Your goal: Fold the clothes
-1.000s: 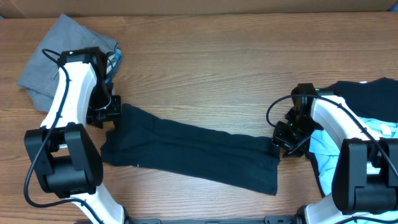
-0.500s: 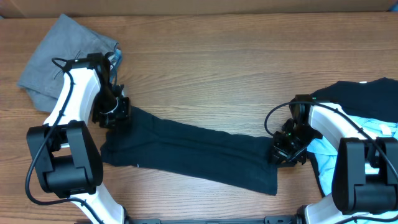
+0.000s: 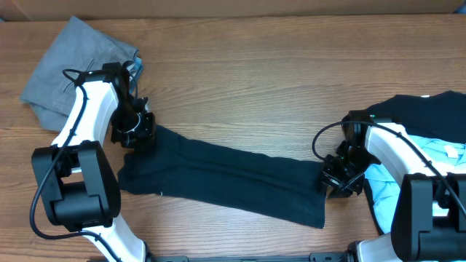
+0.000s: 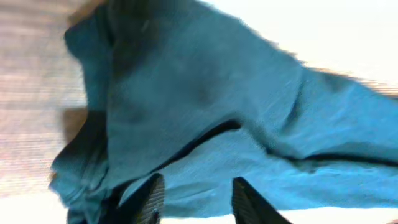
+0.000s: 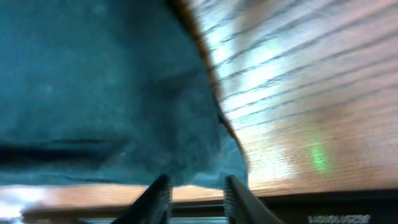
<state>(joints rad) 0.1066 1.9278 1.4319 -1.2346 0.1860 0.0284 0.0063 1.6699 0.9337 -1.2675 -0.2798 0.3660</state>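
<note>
One very dark navy fabric shirt (image 3: 233, 178), already narrowed into a long strip, is lying slantwise across the brown wooden worktop (image 3: 255, 73); crosswise folding is probably remaining. Two heaped garments, a black garment (image 3: 429, 113) and a light-blue tee (image 3: 382, 193), are waiting unfolded at right. One grey garment (image 3: 69, 62) is sitting far left. The left tool (image 3: 138, 135) is moving above the strip's left end and the right tool is at its right end, fingers partly apart; whether they are pinching cloth I cannot tell.

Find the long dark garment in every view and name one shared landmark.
Overhead: dark garment lies as a slanted band across the table's lower middle.
Left wrist: dark garment fills most of the frame, looking teal.
Right wrist: dark garment covers the left and top.
Shared landmark: wooden tabletop, bare beside it in all three.
</note>
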